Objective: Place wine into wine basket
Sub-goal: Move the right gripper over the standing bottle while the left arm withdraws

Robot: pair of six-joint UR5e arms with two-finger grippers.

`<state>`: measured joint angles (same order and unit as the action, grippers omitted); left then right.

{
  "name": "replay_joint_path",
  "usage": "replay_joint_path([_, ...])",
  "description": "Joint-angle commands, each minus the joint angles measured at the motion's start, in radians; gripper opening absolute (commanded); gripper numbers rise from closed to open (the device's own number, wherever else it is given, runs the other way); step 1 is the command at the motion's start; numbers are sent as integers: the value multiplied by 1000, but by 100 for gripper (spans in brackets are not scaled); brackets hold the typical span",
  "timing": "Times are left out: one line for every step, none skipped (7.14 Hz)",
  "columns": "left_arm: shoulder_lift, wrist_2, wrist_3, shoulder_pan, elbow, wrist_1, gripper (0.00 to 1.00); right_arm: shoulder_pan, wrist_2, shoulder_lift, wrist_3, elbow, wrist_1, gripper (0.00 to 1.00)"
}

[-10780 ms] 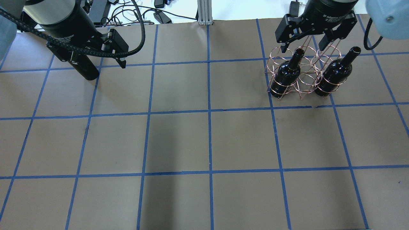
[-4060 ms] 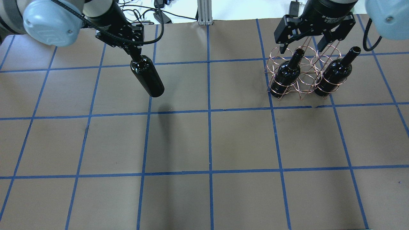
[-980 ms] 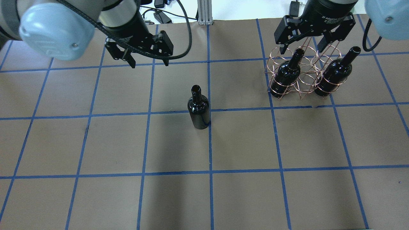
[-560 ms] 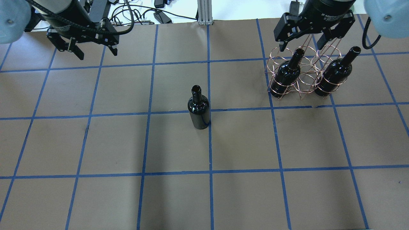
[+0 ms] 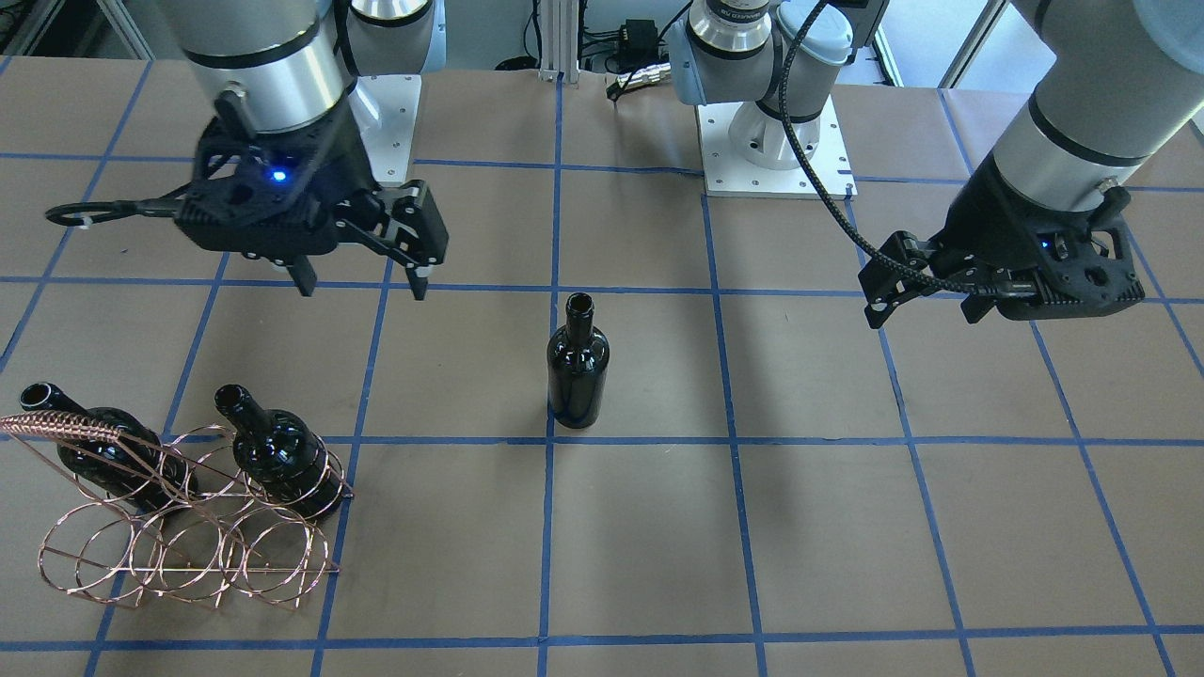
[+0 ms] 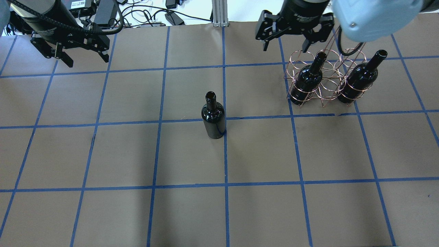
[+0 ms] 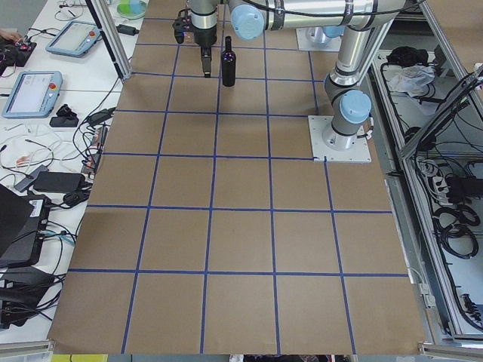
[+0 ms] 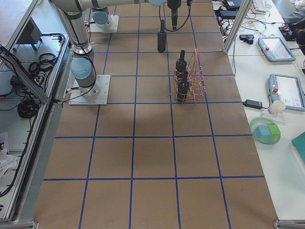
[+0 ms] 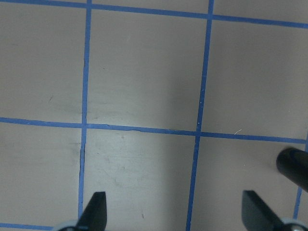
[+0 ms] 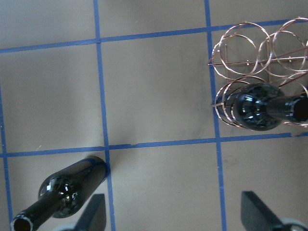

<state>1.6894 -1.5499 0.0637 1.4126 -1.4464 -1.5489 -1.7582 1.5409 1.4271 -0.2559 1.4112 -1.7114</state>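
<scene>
A glossy black wine bottle (image 6: 213,115) stands upright and alone near the table's middle, on a blue tape line; it also shows in the front view (image 5: 577,367). The copper wire wine basket (image 6: 327,73) stands at the right rear and holds two more black bottles (image 6: 308,77) (image 6: 360,77), with its middle slot empty. My right gripper (image 6: 284,48) is open and empty, hovering left of the basket and beyond the lone bottle, which shows in its wrist view (image 10: 67,187). My left gripper (image 6: 87,60) is open and empty at the far left rear.
Brown paper with a blue tape grid covers the table. Cables and power bricks (image 6: 137,10) lie past the far edge beside an aluminium post (image 6: 217,13). The arms' base plates (image 5: 776,155) sit on the robot's side.
My left gripper carried the bottle to the table's middle, let go of it and drew back to the far left. My right gripper has moved left from over the basket.
</scene>
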Motion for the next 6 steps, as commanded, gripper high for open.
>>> replay_joint_path([10,2,1,-1,0,0,100,-133,8,-51,-113,-3,-34,100])
replay_joint_path([9,-9,1,-4,0,-2,100,-208,27,-89,-158,-5,-74,100])
replay_joint_path([6,-9,-1,-3,0,-13,100,-240,69,-118,-178,-5,-85,100])
replay_joint_path([1,-9,-1,-3,0,-23,100,-250,67,-138,-178,-1,-92,96])
replay_joint_path([1,-6,-1,-3,-2,-20,100,-262,68,-152,-166,9,-93,95])
replay_joint_path([0,-3,1,-3,-17,-19,100,-264,58,-166,-167,12,-91,95])
